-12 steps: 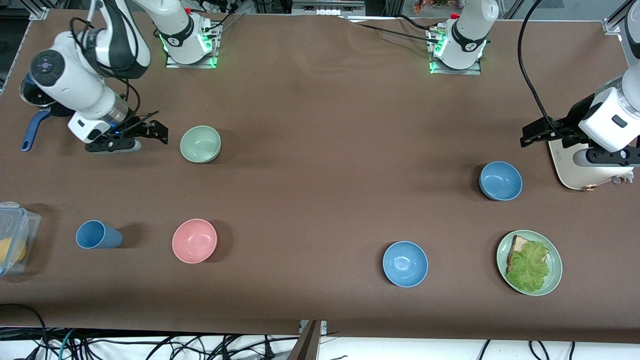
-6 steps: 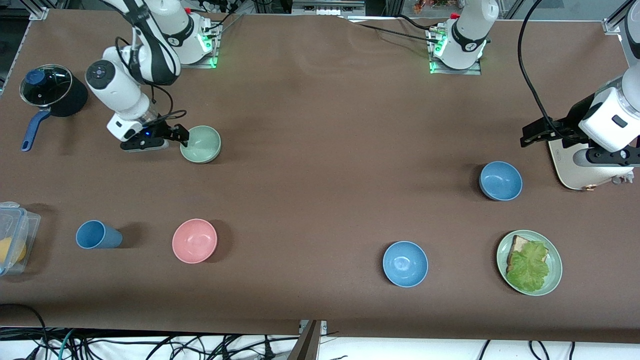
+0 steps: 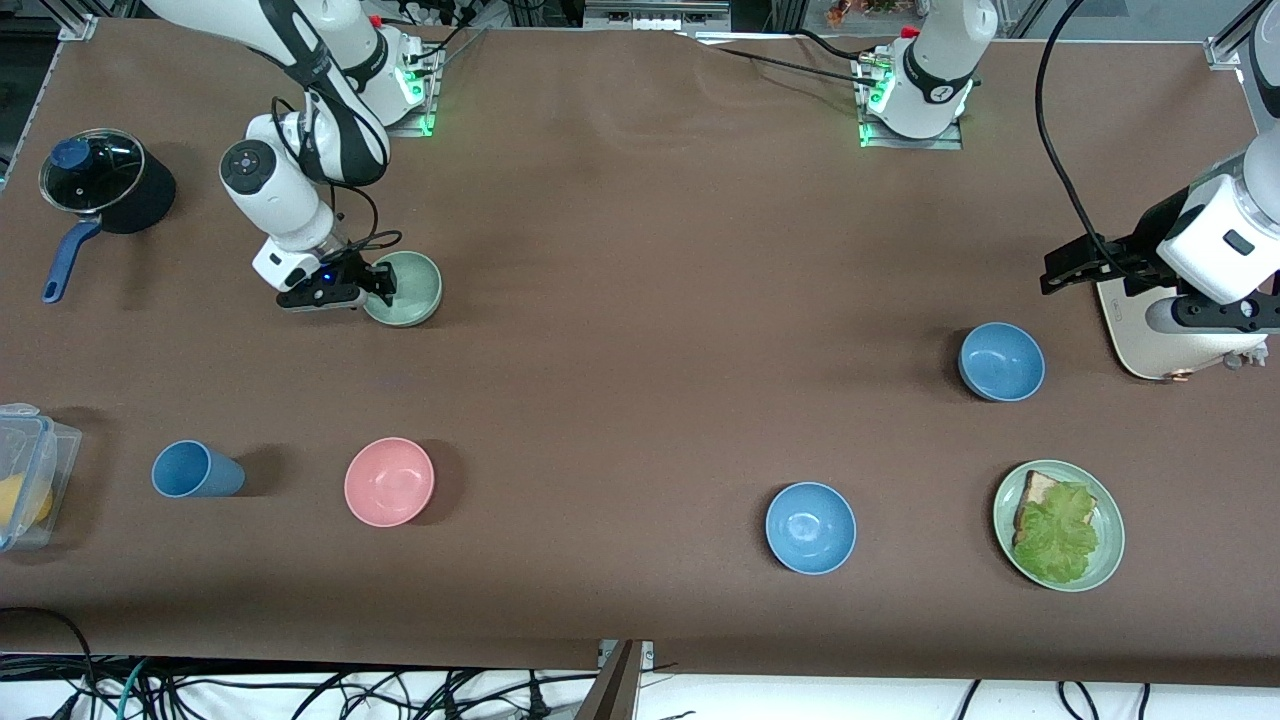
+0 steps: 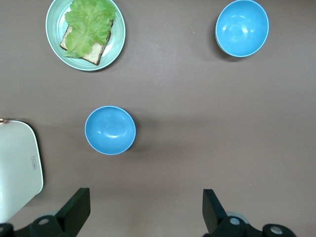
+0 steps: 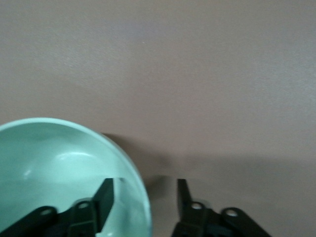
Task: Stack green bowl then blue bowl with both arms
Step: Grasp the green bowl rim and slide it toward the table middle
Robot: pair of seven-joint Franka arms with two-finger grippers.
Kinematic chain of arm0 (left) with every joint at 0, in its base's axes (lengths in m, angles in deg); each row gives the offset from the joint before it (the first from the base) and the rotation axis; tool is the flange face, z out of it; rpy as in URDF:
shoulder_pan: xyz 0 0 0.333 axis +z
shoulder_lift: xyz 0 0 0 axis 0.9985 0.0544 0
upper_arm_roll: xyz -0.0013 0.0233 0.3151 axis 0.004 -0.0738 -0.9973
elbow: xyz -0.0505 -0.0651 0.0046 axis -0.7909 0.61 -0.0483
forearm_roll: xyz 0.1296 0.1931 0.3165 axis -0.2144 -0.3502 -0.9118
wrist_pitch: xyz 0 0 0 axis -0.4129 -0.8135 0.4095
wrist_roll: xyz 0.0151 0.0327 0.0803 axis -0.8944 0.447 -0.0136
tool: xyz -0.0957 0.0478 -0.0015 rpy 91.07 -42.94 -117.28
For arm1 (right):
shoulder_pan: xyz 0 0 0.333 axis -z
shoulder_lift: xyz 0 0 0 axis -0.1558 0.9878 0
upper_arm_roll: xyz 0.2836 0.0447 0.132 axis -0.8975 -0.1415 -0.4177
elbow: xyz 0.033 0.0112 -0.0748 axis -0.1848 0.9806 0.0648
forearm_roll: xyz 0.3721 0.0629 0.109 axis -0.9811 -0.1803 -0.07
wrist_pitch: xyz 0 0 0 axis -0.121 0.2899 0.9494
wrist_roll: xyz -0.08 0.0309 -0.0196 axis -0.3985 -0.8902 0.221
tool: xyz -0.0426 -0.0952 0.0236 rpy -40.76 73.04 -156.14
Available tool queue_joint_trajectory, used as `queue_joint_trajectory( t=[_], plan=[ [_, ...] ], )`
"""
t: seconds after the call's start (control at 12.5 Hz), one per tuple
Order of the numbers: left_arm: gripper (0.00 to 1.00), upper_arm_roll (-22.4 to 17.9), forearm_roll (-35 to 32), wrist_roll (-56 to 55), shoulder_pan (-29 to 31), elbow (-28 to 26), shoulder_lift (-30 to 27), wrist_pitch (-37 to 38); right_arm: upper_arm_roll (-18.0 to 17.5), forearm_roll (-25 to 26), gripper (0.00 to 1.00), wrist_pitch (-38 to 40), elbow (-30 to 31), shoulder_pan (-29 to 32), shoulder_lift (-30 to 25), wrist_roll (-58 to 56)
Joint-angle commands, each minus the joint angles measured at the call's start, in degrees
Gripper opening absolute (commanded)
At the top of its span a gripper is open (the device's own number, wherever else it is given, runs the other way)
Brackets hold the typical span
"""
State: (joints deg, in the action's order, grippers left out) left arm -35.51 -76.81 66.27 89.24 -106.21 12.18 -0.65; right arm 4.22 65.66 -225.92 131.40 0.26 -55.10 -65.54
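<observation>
green bowl (image 3: 405, 288) rim sits between right pincer (image 3: 378, 283) fingers.

Sage-green bowl (image 3: 405, 288), two blue bowls (image 3: 1001, 361), pink bowl (image 3: 389, 482)

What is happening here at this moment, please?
The right gripper is at the green bowl, open, with one finger inside the bowl and one outside its rim, ready to pinch the wall. The bowl rests on the table. The left gripper waits open in the air at the left arm's end of the table. Two blue bowls sit there untouched, one and a nearer one. Nothing is stacked yet.
</observation>
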Motion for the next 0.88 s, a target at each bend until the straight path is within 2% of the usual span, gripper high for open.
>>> queue_joint_trajectory(
  t=[0.0, 0.24, 0.4, 0.56, 0.8],
  plan=[
    [1.00, 0.03, -0.33, 1.10, 0.01, 0.68, 0.06, 0.74, -1.62, 0.10, 0.00, 2.20, 0.02, -0.44, -2.38, 4.15],
    [1.00, 0.03, -0.33, 1.10, 0.01, 0.68, 0.06, 0.74, -2.32, 0.10, 0.00, 7.47, -2.70, -0.44, -3.61, 5.66],
    [1.00, 0.03, -0.33, 1.10, 0.01, 0.68, 0.06, 0.74, -2.32, 0.01, 0.00, 15.80, -8.48, -0.53, -4.31, 5.83],
    [1.00, 0.03, -0.33, 1.10, 0.01, 0.68, 0.06, 0.74, -2.41, -0.17, 0.00, 25.02, -17.60, -2.80, -3.53, 8.18],
    [1.00, 0.03, -0.33, 1.10, 0.01, 0.68, 0.06, 0.74, -2.41, -0.34, 0.00, 37.69, -35.96, -10.44, 4.00, 18.02]
  ],
)
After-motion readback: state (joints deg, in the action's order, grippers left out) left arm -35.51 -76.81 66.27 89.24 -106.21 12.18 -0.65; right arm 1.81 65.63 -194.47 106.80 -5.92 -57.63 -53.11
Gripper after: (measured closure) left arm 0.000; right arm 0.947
